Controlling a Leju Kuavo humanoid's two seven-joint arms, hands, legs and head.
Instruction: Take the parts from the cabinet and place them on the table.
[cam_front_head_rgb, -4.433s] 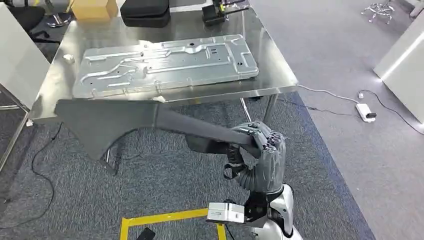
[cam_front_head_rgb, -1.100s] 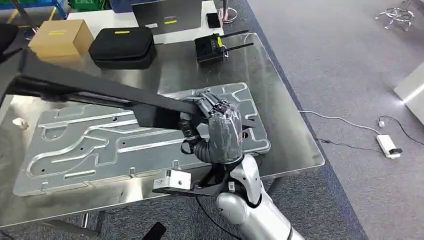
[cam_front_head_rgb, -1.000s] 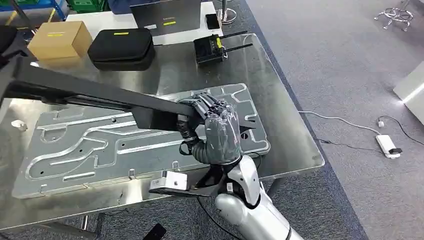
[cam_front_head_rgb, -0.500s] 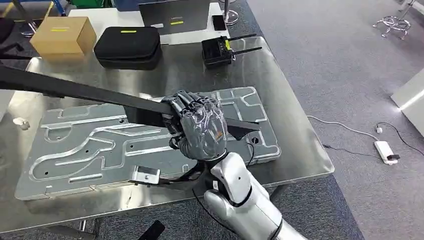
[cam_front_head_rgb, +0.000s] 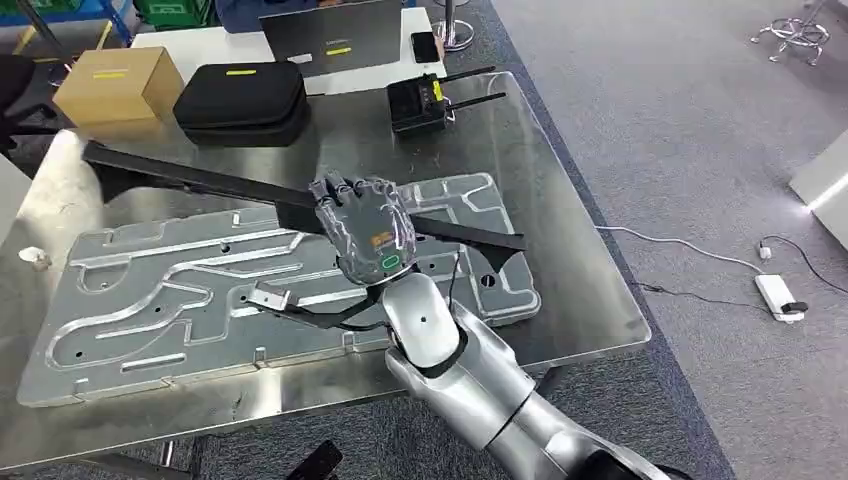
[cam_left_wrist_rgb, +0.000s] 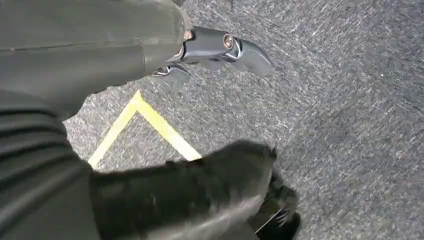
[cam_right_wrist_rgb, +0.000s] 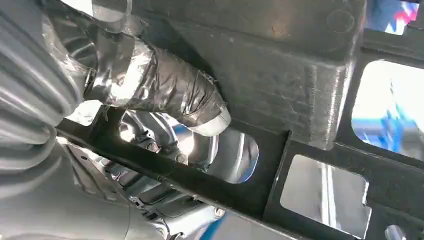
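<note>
- Gripping a long black part (cam_front_head_rgb: 200, 180) in the right robot hand (cam_front_head_rgb: 362, 228), fingers wrapped over it.
- Holding it above the grey metal plate (cam_front_head_rgb: 180, 290) on the desk (cam_front_head_rgb: 580, 270).
- Hanging the left robot hand (cam_left_wrist_rgb: 150, 65) over carpet, grip unclear.

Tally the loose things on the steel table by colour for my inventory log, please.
Black: 2, the case, the radio box
Silver: 1, the metal plate
Brown: 1, the cardboard box
Total: 4

The right hand (cam_front_head_rgb: 362, 228) has lowered the long black part (cam_front_head_rgb: 200, 178) closer over the metal plate (cam_front_head_rgb: 150, 300).
</note>
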